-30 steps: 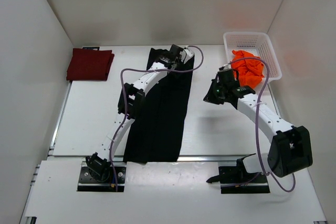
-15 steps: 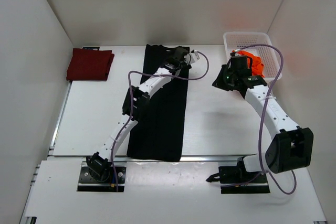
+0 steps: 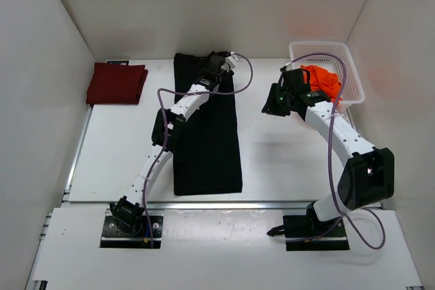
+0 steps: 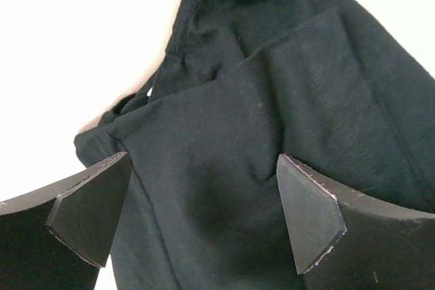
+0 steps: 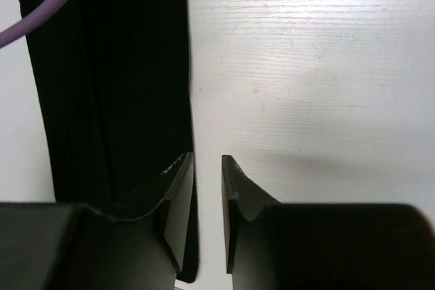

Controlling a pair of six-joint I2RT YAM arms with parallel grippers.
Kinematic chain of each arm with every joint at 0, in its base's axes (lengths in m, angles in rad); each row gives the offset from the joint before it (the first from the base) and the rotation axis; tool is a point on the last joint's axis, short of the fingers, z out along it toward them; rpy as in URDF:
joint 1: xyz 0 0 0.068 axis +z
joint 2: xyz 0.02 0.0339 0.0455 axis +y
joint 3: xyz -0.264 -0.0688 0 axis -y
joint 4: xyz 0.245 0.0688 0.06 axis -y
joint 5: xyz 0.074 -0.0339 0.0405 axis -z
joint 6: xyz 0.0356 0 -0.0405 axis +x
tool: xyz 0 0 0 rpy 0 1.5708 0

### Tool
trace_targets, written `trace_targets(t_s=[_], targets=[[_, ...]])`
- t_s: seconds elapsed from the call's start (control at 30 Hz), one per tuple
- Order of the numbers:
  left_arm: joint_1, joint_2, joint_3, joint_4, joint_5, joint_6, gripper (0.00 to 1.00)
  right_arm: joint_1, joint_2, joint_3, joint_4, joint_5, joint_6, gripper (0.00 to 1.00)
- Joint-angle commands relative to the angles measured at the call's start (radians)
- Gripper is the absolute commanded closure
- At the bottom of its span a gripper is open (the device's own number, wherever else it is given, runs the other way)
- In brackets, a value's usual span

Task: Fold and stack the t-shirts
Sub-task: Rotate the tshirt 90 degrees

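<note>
Centrally, the black shirt (image 3: pixel 207 147) is laid out as a long strip, ready for folding; left fingers (image 4: pixel 88 208) are spread wide above its top end, right fingers (image 5: pixel 173 202) barely parted, empty, beside its edge.

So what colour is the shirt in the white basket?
The shirt is bright orange, clearest in the top external view.

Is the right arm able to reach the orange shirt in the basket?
Probably yes: the orange shirt lies uncovered in the open white basket, and the right claw hangs just beside it, holding nothing.
</note>
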Motion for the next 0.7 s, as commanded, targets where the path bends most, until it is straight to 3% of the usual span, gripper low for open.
trace_targets(t_s=[0.0, 0.07, 0.13, 0.17, 0.2, 0.23, 0.27, 0.33, 0.37, 0.4, 0.43, 0.5, 0.6, 0.67], targets=[[-0.047, -0.148, 0.052, 0.023, -0.002, -0.118, 0.01, 0.026, -0.067, 0.064, -0.032, 0.043, -0.052, 0.78], [-0.059, -0.207, 0.131, -0.03, -0.007, -0.178, 0.01, 0.067, -0.102, 0.081, -0.09, 0.086, -0.091, 0.7], [-0.084, -0.266, 0.193, -0.104, -0.013, -0.239, 0.01, 0.119, -0.133, 0.088, -0.15, 0.174, -0.155, 0.53], [-0.087, -0.315, 0.22, -0.171, -0.018, -0.302, 0.02, 0.171, -0.153, 0.079, -0.177, 0.24, -0.177, 0.35], [-0.093, -0.343, 0.231, -0.258, -0.016, -0.365, 0.01, 0.194, -0.171, 0.075, -0.187, 0.311, -0.224, 0.07], [-0.085, -0.414, 0.21, -0.317, 0.009, -0.415, 0.01, 0.251, -0.205, 0.043, -0.19, 0.337, -0.276, 0.01], [-0.069, -0.489, 0.19, -0.444, 0.039, -0.508, 0.01, 0.297, -0.243, -0.008, -0.182, 0.389, -0.284, 0.01], [-0.003, -0.62, 0.066, -0.633, 0.24, -0.658, 0.01, 0.328, -0.317, -0.086, -0.133, 0.382, -0.297, 0.01], [0.037, -0.739, -0.121, -0.707, 0.343, -0.728, 0.01, 0.311, -0.382, -0.171, -0.078, 0.359, -0.278, 0.01], [0.048, -0.915, -0.419, -0.669, 0.371, -0.732, 0.01, 0.273, -0.451, -0.209, -0.046, 0.277, -0.271, 0.01], [0.079, -1.006, -0.562, -0.616, 0.394, -0.706, 0.01, 0.264, -0.481, -0.291, 0.018, 0.208, -0.269, 0.01], [0.122, -1.357, -1.058, -0.512, 0.438, -0.671, 0.02, 0.317, -0.561, -0.42, 0.068, 0.19, -0.284, 0.01], [0.11, -1.699, -1.384, -0.517, 0.392, -0.591, 0.02, 0.389, -0.547, -0.479, 0.033, 0.143, -0.298, 0.01], [0.05, -1.815, -1.485, -0.609, 0.401, -0.627, 0.01, 0.411, -0.532, -0.505, 0.022, 0.101, -0.231, 0.09]])
